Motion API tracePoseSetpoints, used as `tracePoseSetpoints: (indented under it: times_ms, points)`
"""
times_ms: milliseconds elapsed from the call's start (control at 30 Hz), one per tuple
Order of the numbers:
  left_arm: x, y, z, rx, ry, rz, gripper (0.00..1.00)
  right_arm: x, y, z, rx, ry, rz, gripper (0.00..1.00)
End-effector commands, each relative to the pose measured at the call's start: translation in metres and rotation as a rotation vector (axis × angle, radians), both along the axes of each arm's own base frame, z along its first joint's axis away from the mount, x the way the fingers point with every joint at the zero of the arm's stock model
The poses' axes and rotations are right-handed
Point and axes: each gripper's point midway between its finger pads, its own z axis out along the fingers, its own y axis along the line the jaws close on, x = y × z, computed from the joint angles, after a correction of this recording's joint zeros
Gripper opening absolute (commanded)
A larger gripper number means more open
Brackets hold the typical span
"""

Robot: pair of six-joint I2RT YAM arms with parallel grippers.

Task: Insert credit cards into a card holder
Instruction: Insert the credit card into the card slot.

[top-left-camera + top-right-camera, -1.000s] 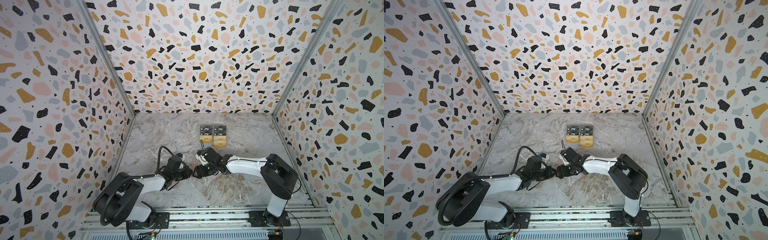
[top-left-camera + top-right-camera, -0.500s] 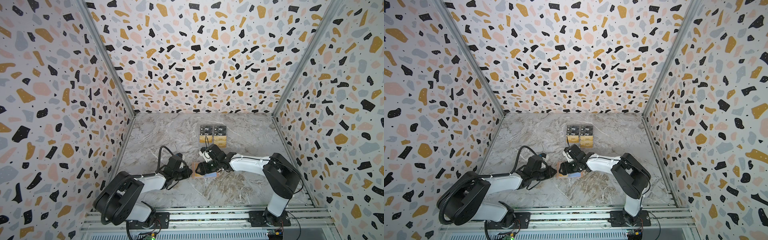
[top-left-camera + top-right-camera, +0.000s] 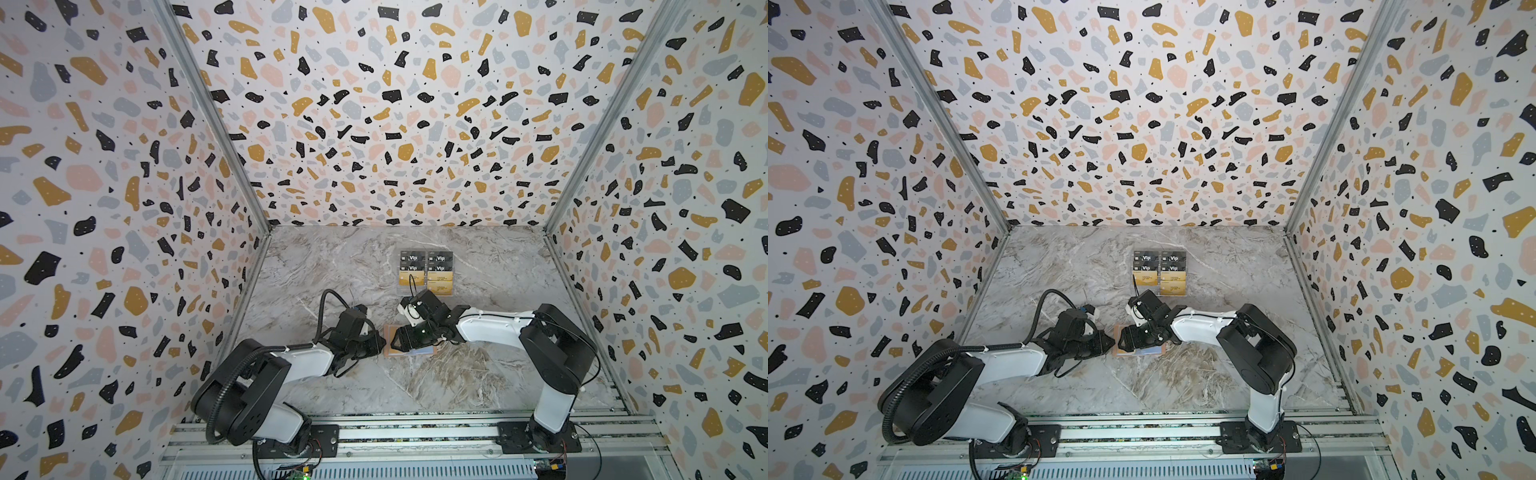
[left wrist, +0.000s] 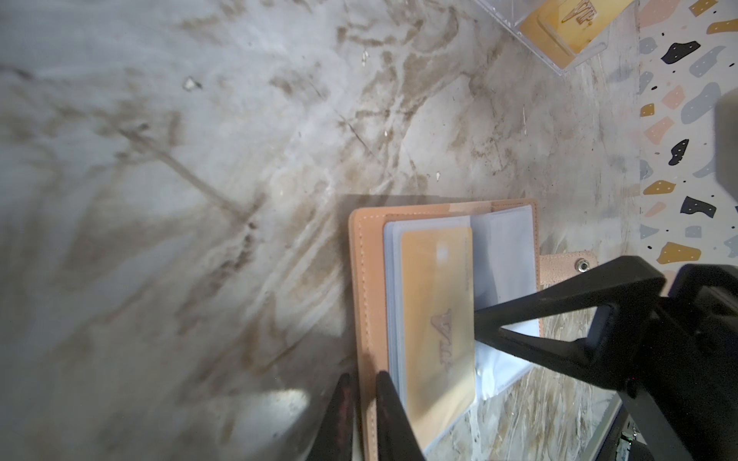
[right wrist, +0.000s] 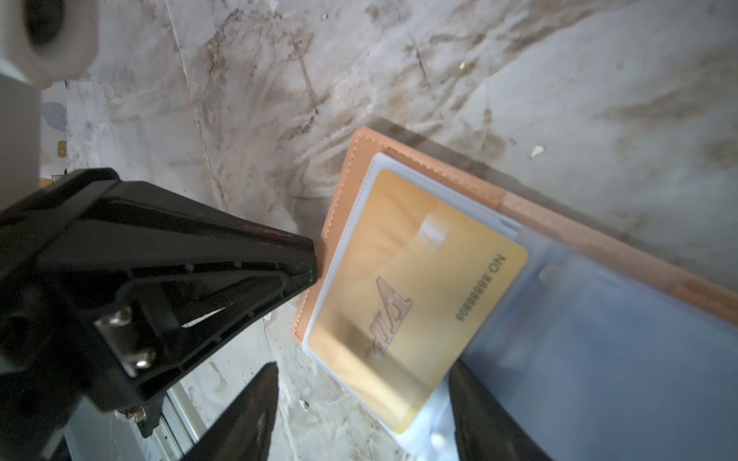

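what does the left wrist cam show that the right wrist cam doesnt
Only the left wrist view shows the snap tab on the card holder, and a corner of the clear stand holding a spare gold card. Only the right wrist view shows the number printed on the sleeved gold card and the gap between the right gripper's open fingers. Both show the open holder, that card in a clear sleeve, the left gripper clamped on the cover edge, and the marble table.

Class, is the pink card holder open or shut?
Open: the card holder lies spread, clear sleeves and gold card showing, snap tab undone.
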Motion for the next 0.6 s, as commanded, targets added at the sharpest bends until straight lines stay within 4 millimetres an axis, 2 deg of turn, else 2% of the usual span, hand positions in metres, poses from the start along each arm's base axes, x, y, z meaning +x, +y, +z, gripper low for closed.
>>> tracePoseSetpoints:
  times_ms: [0, 300, 467, 567]
  points:
    - [-0.001, -0.004, 0.000, 0.006, 0.000, -0.030, 0.15, -0.005, 0.010, 0.005, 0.019, 0.018, 0.017, 0.68]
    - [0.003, -0.006, 0.002, 0.008, -0.003, -0.026, 0.16, -0.008, 0.025, 0.018, 0.073, -0.007, 0.073, 0.68]
    - [0.001, 0.002, 0.005, 0.037, -0.002, -0.008, 0.16, -0.003, 0.012, 0.023, 0.032, -0.045, 0.070, 0.68]
    - [0.002, 0.009, 0.009, 0.080, -0.026, 0.003, 0.22, 0.002, 0.000, 0.023, 0.006, -0.088, 0.060, 0.68]
